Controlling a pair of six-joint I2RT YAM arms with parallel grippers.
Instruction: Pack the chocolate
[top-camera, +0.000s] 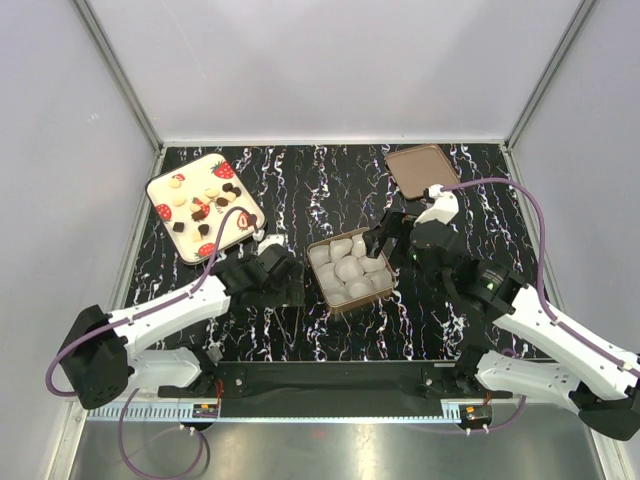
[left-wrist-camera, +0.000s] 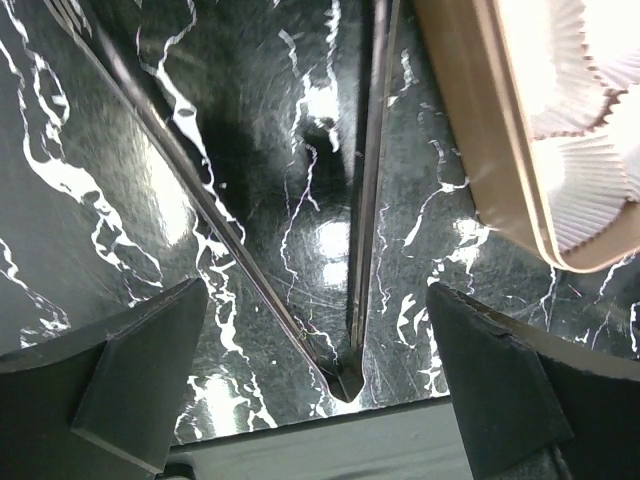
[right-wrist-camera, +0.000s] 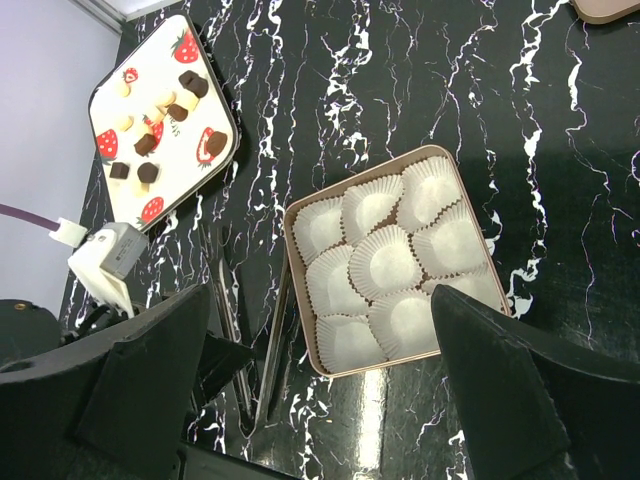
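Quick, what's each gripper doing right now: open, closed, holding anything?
Left gripper: open, empty; the tongs lie between its fingers, not gripped.
Right gripper: open, holding nothing.

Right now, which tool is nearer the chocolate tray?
Left. The left tool is just off the tray's near-right corner; the right tool is beyond the box, at its far-right corner.

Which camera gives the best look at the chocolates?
The right wrist view: the chocolates lie unobstructed, dark and cream pieces distinct. The top external view shows them too, but a cable crosses their tray. The left wrist view shows none.
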